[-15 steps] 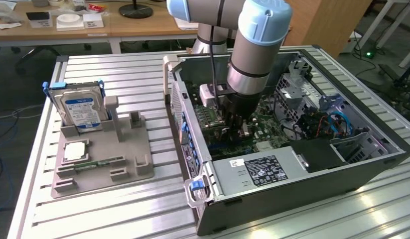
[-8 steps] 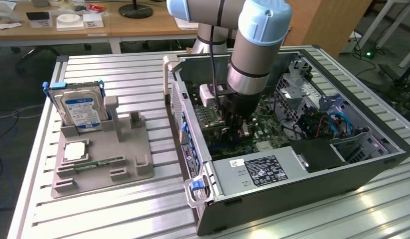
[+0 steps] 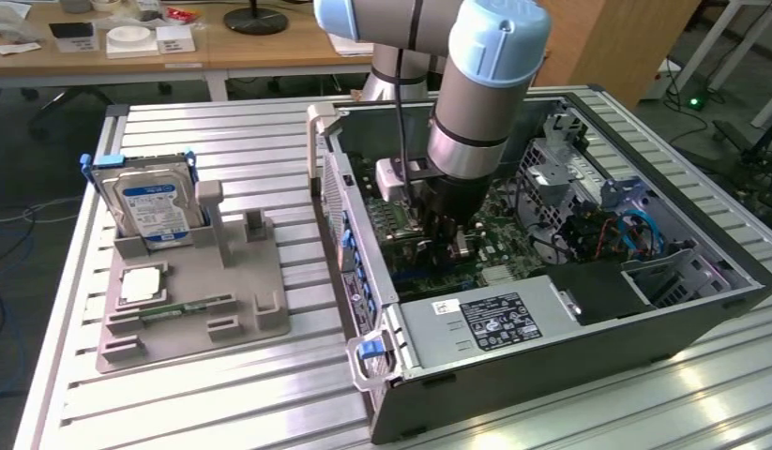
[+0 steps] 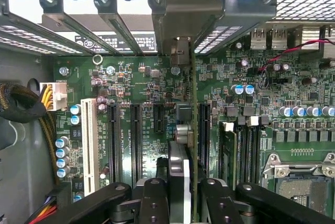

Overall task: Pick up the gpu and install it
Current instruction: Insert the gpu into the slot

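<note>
We see a silver table [image 3: 235,394] with long grooves. Behind it stand wooden desks [image 3: 173,52] with small things on them.

An open computer case [image 3: 686,314] lies on the table. The robot arm [image 3: 486,84] reaches down into it. The pincer [image 4: 184,195] hangs over the green board [image 4: 136,85] inside the case. Its fingers [image 4: 153,198] are partly closed on the gpu [image 4: 192,130], one on each side of it. We see the thin card on its edge, standing straight up from the board. It sits between the long black slots [image 4: 135,140], and its metal end [image 4: 180,51] reaches the back wall of the case. We cannot tell if the card is pushed all the way down.

The case also holds a grey power box [image 3: 486,323] with a label, near the front of the case, and blue cables [image 3: 636,234] on the far side from the tray.

Beside the case, on the exterior view's left, is a grey tray [image 3: 191,314]. A hard drive [image 3: 154,206] with a blue label stands in it. A square chip [image 3: 142,284] and a thin green stick [image 3: 179,309] lie flat on it.
</note>
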Robot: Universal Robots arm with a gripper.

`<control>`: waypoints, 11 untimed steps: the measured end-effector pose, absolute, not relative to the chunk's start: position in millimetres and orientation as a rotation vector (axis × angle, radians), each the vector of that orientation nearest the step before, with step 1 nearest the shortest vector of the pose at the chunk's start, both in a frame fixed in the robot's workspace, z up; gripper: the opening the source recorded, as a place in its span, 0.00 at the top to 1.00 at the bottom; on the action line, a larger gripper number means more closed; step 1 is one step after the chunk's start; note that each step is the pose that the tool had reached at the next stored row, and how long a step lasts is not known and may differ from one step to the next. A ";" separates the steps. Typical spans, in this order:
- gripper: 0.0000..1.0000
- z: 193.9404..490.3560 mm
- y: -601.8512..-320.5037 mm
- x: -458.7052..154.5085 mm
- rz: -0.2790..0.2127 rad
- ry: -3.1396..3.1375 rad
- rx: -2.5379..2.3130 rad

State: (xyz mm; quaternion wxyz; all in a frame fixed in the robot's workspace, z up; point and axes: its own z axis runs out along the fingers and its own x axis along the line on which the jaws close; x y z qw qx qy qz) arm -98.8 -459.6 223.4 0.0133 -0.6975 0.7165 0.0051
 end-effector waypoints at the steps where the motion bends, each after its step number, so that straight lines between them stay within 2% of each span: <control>1: 0.72 223.0 -459.6 -98.7 0.016 2.232 -2.173; 11: 0.72 220.4 -459.6 -98.8 0.018 2.233 -2.174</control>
